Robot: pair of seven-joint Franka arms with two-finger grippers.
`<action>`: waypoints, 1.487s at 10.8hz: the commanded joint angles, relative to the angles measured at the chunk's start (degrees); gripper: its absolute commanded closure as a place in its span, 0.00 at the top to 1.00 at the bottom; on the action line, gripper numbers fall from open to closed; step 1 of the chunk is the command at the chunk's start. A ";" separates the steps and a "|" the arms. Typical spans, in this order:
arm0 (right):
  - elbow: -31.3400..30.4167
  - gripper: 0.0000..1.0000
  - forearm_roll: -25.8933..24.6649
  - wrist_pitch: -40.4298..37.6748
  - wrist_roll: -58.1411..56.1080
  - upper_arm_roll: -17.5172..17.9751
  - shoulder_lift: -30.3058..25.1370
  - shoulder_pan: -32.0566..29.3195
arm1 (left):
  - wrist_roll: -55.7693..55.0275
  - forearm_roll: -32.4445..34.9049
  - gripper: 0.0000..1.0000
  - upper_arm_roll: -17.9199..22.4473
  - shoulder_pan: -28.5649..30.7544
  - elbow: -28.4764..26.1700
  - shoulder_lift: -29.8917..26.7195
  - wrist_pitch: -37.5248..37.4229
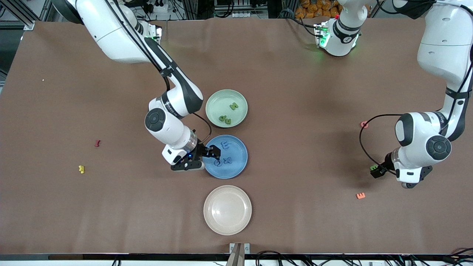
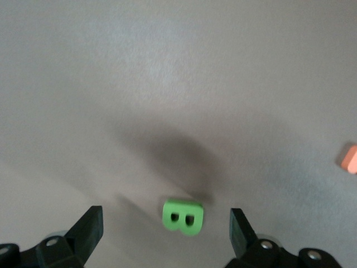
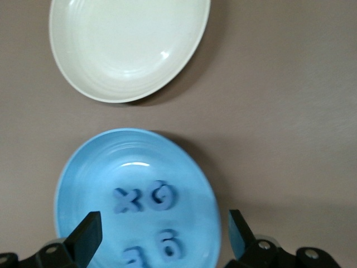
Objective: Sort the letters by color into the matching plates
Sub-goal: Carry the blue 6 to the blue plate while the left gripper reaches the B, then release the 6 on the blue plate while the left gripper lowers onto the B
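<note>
I saw the right gripper [image 1: 213,154] bent low over the blue plate [image 1: 236,164], fingers spread and empty, four blue letters [image 3: 146,196] lying in that plate. The left gripper [image 2: 166,224] hung open over a green B [image 2: 183,217], toward the left arm's end from the blue plate.

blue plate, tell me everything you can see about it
The blue plate is a round, shallow, glossy dish with faint concentric rings inside. It lies flat on the brown table, middle of three plates: the green plate farther from the front camera, the cream plate nearer. Blue letters lie in it, an X, an E and rounder shapes. The right gripper hangs open over its rim toward the right arm's end.
</note>
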 commanded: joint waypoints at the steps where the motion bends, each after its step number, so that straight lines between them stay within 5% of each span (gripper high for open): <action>1: 0.32 1.00 -3.00 -8.87 -8.51 -1.80 -3.07 -3.92 | 0.57 -0.30 1.00 -0.66 0.69 1.42 2.35 2.88; 14: 0.76 1.00 -3.27 -23.99 -40.11 -23.95 -9.65 -14.83 | 2.06 -1.89 1.00 -2.50 2.36 -1.30 2.44 3.68; 16: 0.76 1.00 -3.27 -28.57 -40.11 -24.14 -13.17 -16.49 | 2.06 -1.89 1.00 -2.50 2.36 -1.57 2.44 3.68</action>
